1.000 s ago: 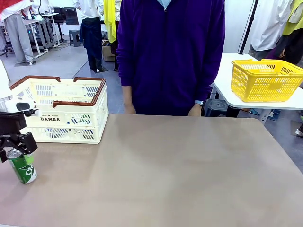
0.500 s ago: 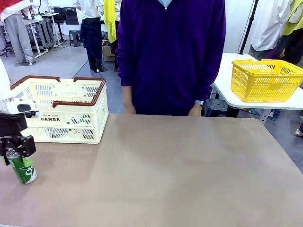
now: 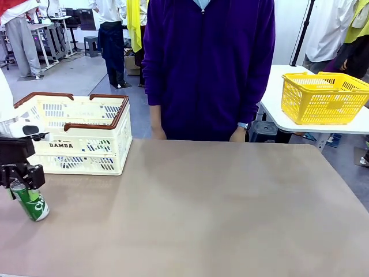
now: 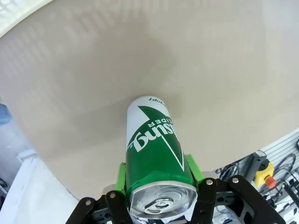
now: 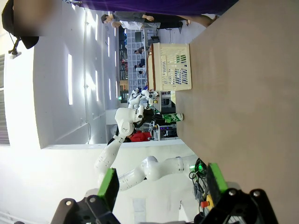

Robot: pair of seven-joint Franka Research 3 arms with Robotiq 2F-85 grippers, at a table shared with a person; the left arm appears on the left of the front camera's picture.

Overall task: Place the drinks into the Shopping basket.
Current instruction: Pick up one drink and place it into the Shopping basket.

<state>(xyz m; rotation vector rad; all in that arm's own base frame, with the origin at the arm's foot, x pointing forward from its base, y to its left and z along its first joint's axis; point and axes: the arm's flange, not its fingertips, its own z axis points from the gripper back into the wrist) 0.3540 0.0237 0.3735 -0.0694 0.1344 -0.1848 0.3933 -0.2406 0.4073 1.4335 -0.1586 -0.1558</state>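
A green drink can (image 3: 32, 203) with white lettering leans at the table's far left, its silver top tipped toward the left edge. My left gripper (image 3: 21, 179) is shut on its upper part. In the left wrist view both green pads (image 4: 121, 176) press the sides of the can (image 4: 156, 140) just under its rim. The Shopping basket (image 3: 86, 141), cream with a brown rim, stands right behind the can at the back left. My right gripper (image 5: 162, 184) hangs open over the table with nothing between its fingers; the basket (image 5: 175, 70) and the can (image 5: 173, 117) show far off.
A person in a purple top (image 3: 207, 69) stands at the far edge, hands down at the table's rim. A yellow mesh basket (image 3: 323, 98) sits on a separate white table at the back right. The tabletop (image 3: 219, 208) stretches bare from the middle to the right.
My left gripper's jaws have closed from wide open onto the green can. The can has tilted and shifted a little to the right.
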